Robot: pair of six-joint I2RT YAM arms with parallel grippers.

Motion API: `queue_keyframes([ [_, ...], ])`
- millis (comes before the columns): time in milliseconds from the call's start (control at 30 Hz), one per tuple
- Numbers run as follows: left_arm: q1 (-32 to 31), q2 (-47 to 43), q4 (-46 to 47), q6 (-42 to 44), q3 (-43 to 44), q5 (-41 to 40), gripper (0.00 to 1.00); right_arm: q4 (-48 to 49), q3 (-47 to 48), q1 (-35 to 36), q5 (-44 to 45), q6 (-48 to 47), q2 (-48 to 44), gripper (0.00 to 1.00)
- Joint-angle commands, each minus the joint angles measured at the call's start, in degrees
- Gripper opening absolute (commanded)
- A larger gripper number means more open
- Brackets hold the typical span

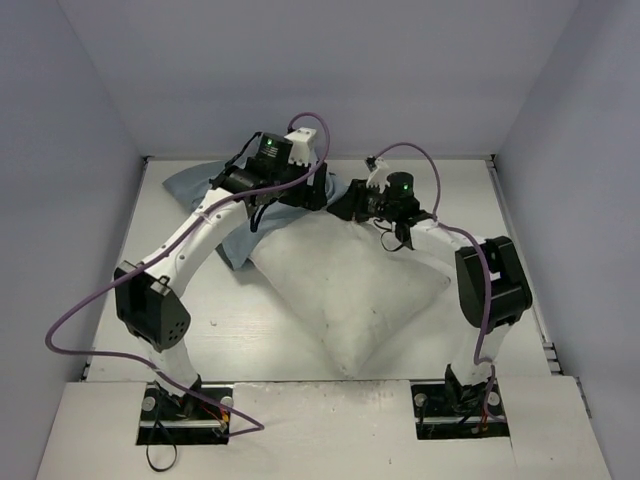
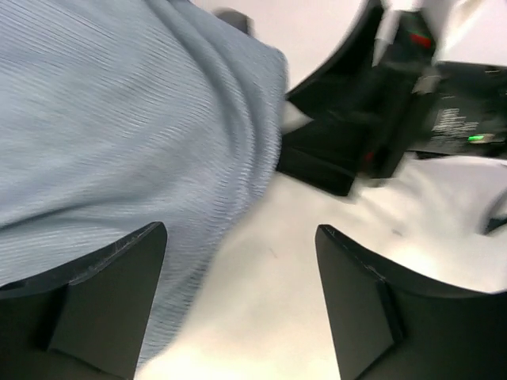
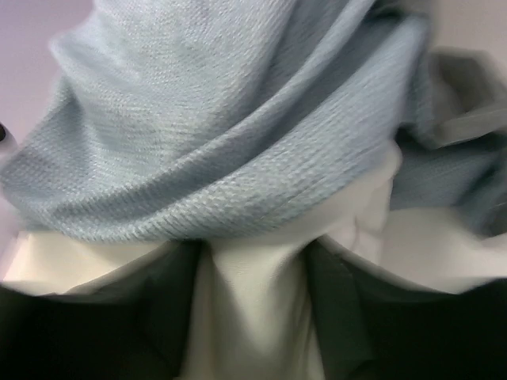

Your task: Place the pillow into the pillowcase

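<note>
- The pillow (image 1: 350,295) lies on the worktop (image 1: 470,210) roughly in the middle, turned like a diamond. One corner points toward the arm bases and the far corner reaches up to where the two arms meet.
- The pillowcase (image 1: 195,185) lies crumpled at the far left of the worktop with its pale blue-grey side showing. One flap runs down beside the pillow's left edge, and its right end reaches the pillow's far corner.
- The left end effector (image 1: 312,193) sits over that far corner, at the right end of the pillowcase.
- In the left wrist view its two black fingers (image 2: 103,309) stand well apart with nothing clamped between them. White pillow fabric (image 2: 444,214) fills the gap below. The pillowcase (image 2: 119,119) spreads over the left side and reaches the left finger.
- The right arm's wrist housing (image 2: 372,111) appears just beyond it, near the pillowcase edge.
- The right end effector (image 1: 345,208) is just beside the left one, on the same far corner of the pillow.
- In the right wrist view the right end effector (image 3: 253,324) is partly open around a bunched fold of white pillow fabric, and creases converge into the gap.
- The pillowcase (image 3: 198,119) drapes in thick folds directly beyond the right fingers, lying over the pillow (image 3: 432,245) and touching it.
</note>
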Motion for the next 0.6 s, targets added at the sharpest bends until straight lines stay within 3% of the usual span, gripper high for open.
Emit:
queue_keyframes([
  [0,0.0,-5.9,-2.4,9.1,2.3,-14.1,0.73,0.0,5.9,-0.9,1.2,-6.0,-3.2,0.56],
  [100,0.2,-8.9,-2.7,12.9,-2.6,-18.6,0.73,-5.9,6.5,-1.2,3.3,-11.6,-7.4,0.76],
  [200,0.5,-10.9,-2.9,14.5,-9.3,-18.4,0.73,-11.0,6.0,-1.0,4.5,-14.5,-12.4,0.84],
  [367,0.9,-12.2,-3.5,15.4,-16.1,-18.2,0.74,-17.9,4.8,1.2,5.0,-18.9,-20.5,0.92],
  [567,3.0,-11.9,-3.4,16.4,-17.7,-20.2,0.74,-20.7,0.5,12.0,8.8,-20.8,-23.8,0.98],
])
